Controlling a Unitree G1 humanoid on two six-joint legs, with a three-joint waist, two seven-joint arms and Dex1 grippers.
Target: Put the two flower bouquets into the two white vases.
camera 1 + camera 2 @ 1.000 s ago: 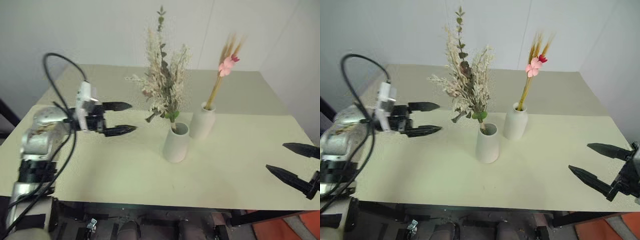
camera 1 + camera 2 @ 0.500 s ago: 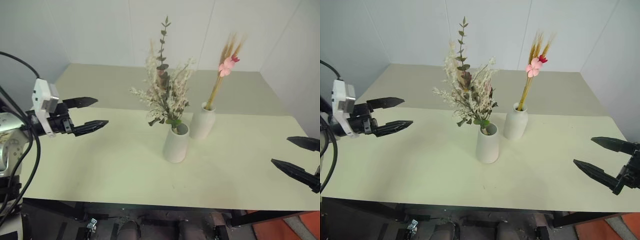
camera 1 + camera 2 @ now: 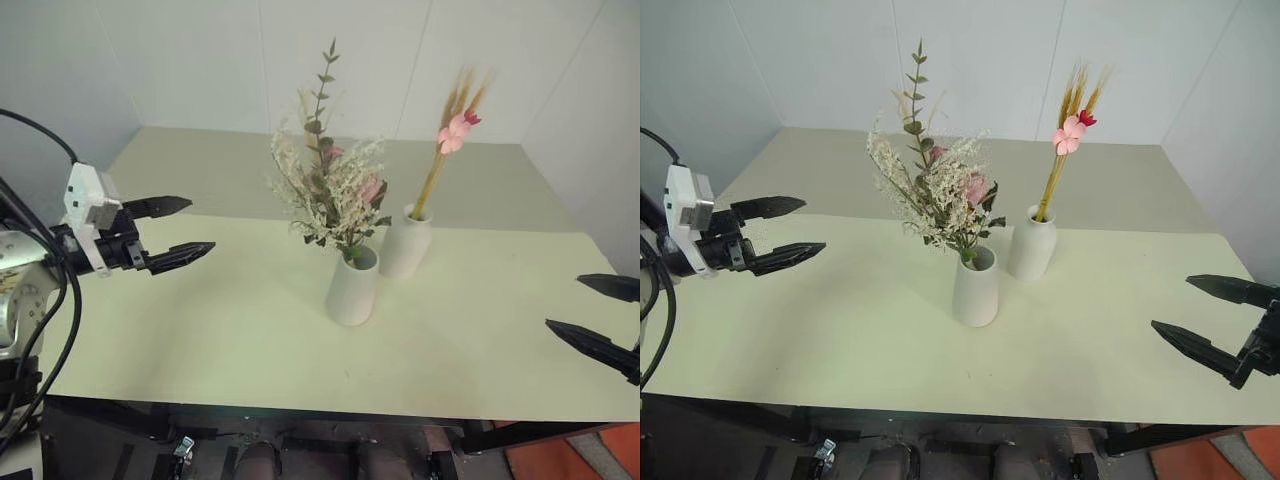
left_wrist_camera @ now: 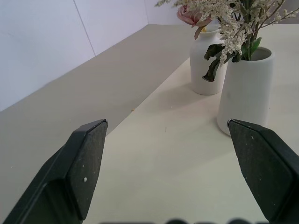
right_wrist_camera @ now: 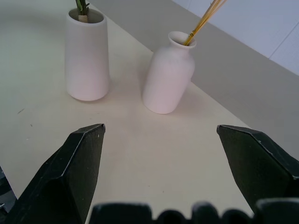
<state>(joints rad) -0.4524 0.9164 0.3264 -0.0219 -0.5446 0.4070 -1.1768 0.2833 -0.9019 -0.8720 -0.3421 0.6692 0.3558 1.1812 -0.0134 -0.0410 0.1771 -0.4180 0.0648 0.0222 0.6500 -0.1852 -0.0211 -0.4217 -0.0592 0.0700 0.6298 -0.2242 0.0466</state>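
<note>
Both bouquets sat in their vases at table centre: bushy bunch (image 3: 940, 195) in the wide vase (image 3: 975, 286), slim stalk bundle (image 3: 1065, 140) in the bottle vase (image 3: 1031, 244) at its two o'clock. Left gripper (image 3: 788, 230) at nine o'clock and right gripper (image 3: 1220, 320) at four o'clock gaped wide, empty. The top-heavy bunch stood roughly upright; its vase looked steady.

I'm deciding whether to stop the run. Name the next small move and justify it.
Probably none beyond keeping both arms back: the bushy bouquet stands in the wide-mouthed vase, the slim stalk bundle in the narrow-necked vase, and the left gripper and right gripper are open, apart from them.
</note>
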